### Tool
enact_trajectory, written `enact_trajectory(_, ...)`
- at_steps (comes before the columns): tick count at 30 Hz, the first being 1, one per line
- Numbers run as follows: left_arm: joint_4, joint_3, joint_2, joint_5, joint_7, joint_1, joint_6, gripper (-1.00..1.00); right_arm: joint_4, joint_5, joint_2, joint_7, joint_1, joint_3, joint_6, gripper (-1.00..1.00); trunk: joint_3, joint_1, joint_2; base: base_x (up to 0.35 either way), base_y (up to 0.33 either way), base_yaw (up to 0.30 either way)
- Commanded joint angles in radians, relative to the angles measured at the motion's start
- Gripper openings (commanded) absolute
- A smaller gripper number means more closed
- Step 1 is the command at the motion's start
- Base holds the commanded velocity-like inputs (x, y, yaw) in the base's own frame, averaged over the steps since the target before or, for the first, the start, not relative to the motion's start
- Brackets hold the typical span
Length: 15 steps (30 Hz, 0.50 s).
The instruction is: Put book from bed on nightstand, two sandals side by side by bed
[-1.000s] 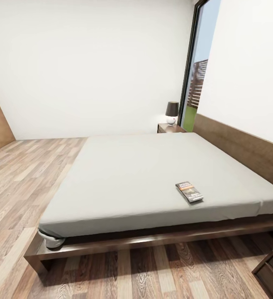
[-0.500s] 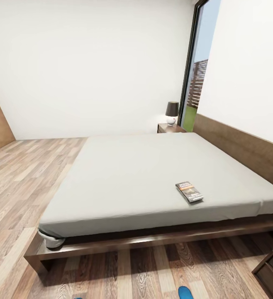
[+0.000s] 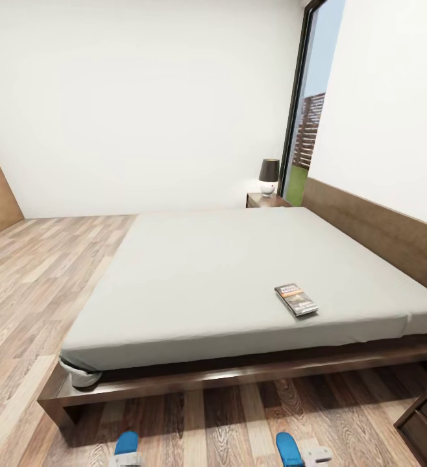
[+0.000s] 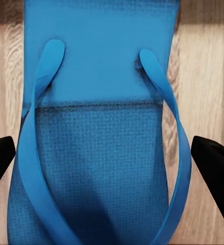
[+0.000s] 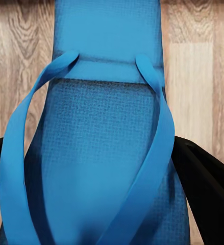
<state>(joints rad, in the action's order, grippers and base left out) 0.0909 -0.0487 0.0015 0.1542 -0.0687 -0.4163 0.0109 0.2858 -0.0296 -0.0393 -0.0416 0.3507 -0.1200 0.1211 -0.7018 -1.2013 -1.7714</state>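
Blue sandals sit clamped in both claws.

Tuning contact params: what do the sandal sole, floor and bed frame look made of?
Sandal sole: probably foam or rubber, matte blue with a fine dimpled texture. Floor: wood planks, visible grain, low sheen. Bed frame: dark brown wood, smooth and slightly glossy.

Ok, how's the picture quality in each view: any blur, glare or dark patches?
Head view: evenly lit, wide-angle bending at the edges, dark shadow under the bed, book sharp. Left wrist view: sandal very close, sole texture soft, dark patch low down. Right wrist view: the other sandal equally close, slightly soft; no glare.
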Motion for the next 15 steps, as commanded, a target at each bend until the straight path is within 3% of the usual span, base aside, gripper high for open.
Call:
enact_trajectory(1, 0.0, -0.005, 0.0, 0.01, -0.004, -0.002, 0.001, -1.0, 0.003, -0.003, -0.001, -0.001, 0.001, -0.007, 0.009, -1.0, -0.001, 0.0, 0.0, 0.0, 0.0, 0.0)
enact_trajectory(15, -0.003, -0.001, 0.001, 0.009, 0.003, -0.009, 0.009, -1.0, 0.008, 0.001, 0.002, 0.0, 0.034, -0.009, 0.02, -1.0, -0.001, 0.0, 0.0, 0.0, 0.0, 0.0)
